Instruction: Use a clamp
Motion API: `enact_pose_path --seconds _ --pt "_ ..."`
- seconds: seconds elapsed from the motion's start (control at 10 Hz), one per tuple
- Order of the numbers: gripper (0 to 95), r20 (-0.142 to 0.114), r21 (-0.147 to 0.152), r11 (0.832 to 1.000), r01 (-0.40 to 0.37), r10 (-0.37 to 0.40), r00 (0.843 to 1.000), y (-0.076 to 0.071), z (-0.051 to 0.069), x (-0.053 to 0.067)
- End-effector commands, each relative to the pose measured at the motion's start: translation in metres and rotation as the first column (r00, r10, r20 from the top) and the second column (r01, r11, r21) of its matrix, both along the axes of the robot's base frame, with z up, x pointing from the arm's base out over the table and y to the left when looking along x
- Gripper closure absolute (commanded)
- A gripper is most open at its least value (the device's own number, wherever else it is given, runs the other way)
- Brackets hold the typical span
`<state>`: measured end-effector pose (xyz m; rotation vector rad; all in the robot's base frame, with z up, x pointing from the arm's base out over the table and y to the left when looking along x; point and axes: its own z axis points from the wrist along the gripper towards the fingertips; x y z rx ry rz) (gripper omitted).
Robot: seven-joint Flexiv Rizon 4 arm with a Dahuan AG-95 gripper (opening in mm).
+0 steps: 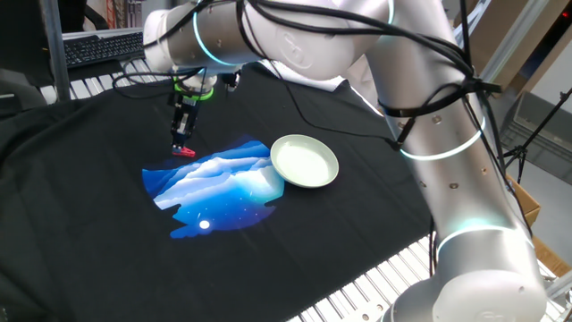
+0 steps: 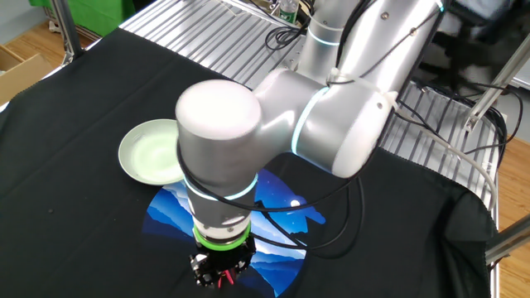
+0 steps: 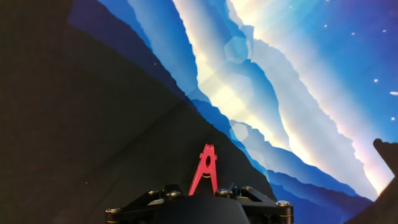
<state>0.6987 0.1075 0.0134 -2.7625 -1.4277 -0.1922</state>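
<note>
Clamp (image 3: 204, 170) sits pinched between the claw (image 1: 182, 146) fingers, which close on its rear end; its tip points to 12 o'clock in the hand view. Claw points down at the black cloth (image 1: 89, 197), just beside the blue print (image 1: 219, 186) edge.

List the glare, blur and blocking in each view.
Hand view: pale hexagonal lens flares sit on the blue print, while the clamp is sharp. One fixed view: the plate shines brightly and the arm blocks the upper right. The other fixed view: the arm hides most of the claw, and the background at the top right is blurred.
</note>
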Motion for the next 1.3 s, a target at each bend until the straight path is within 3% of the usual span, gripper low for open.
enact_pose_path --seconds 0.1,1.0,1.1,1.3 --pt "57.0 -0.003 -0.014 1.000 0.004 -0.004 1.000 0.001 0.000 -0.001" --pt "57.0 -0.022 -0.092 0.995 0.042 -0.044 0.999 0.001 -0.008 -0.001" --pt "76.0 -0.025 -0.098 0.994 0.045 -0.048 0.999 0.001 -0.010 -0.001" --pt "76.0 -0.033 -0.101 0.993 0.055 -0.059 0.998 0.001 -0.011 -0.001"
